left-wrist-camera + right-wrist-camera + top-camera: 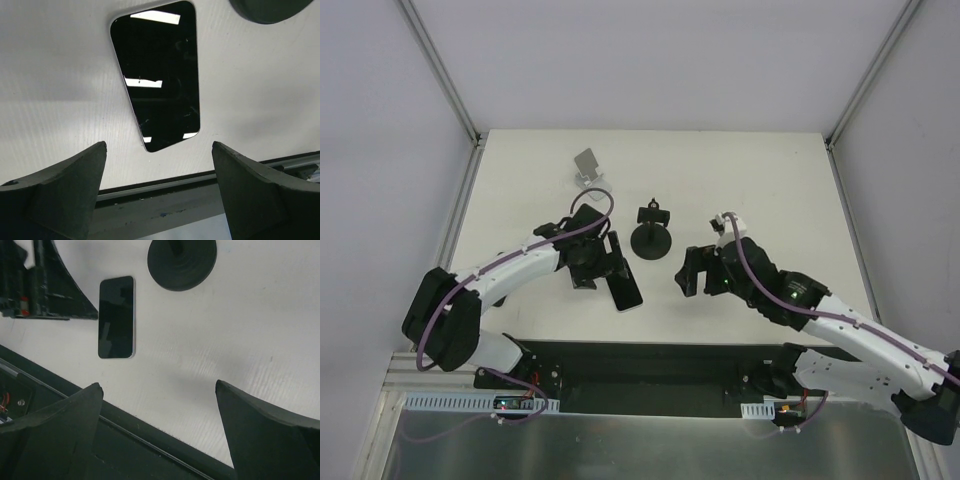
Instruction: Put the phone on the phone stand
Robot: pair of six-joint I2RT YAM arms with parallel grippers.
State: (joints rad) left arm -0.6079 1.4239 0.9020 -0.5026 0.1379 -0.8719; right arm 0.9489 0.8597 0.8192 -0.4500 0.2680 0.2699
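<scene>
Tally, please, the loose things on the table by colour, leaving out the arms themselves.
Black: 2, the phone and the round-based stand.
Silver: 1, a small angled holder on the far side.
Total: 3.

The phone (pixel 625 290), a black slab, lies flat and screen up by the near edge, left of centre. The black stand (pixel 652 238), with a round base and upright clamp, sits just far-right of it. A silver stand (pixel 588 168) sits farther off, far-left.
</scene>
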